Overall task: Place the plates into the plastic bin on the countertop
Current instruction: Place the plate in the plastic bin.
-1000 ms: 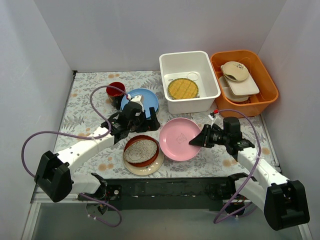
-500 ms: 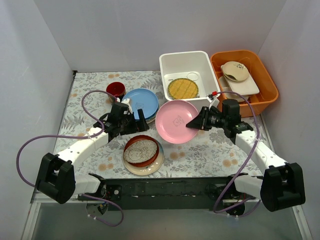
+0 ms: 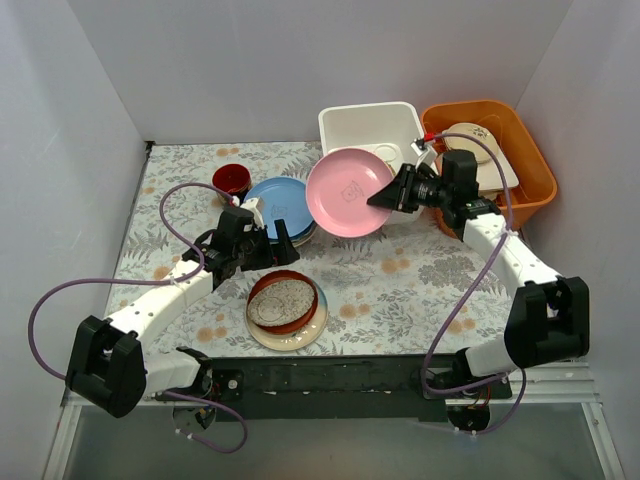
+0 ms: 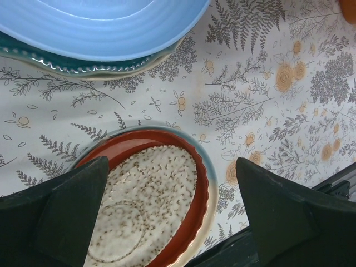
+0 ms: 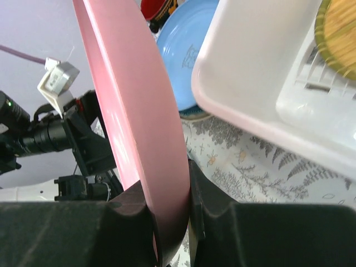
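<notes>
My right gripper (image 3: 387,194) (image 5: 169,207) is shut on the rim of a pink plate (image 3: 346,192) (image 5: 132,105). It holds the plate tilted in the air, at the front left corner of the white plastic bin (image 3: 368,110) (image 5: 261,83). A yellow woven plate (image 5: 340,39) lies inside the bin. My left gripper (image 3: 268,250) (image 4: 172,214) hangs open above a red-brown dish with a speckled oval (image 3: 283,302) (image 4: 142,208), which rests on a cream plate (image 3: 303,336). Just behind it a light blue plate (image 3: 283,198) (image 4: 111,28) is stacked on a teal one (image 4: 33,55).
An orange tub (image 3: 537,172) with beige and white dishes (image 3: 470,140) stands right of the bin. A small dark-red cup (image 3: 231,180) sits at the back left by the blue plate. White walls close in the patterned countertop (image 3: 420,280) on three sides.
The right arm has lifted the pink plate off the countertop and carried it back to the bin's front corner. The left gripper has drawn back a little, uncovering the blue plate.
</notes>
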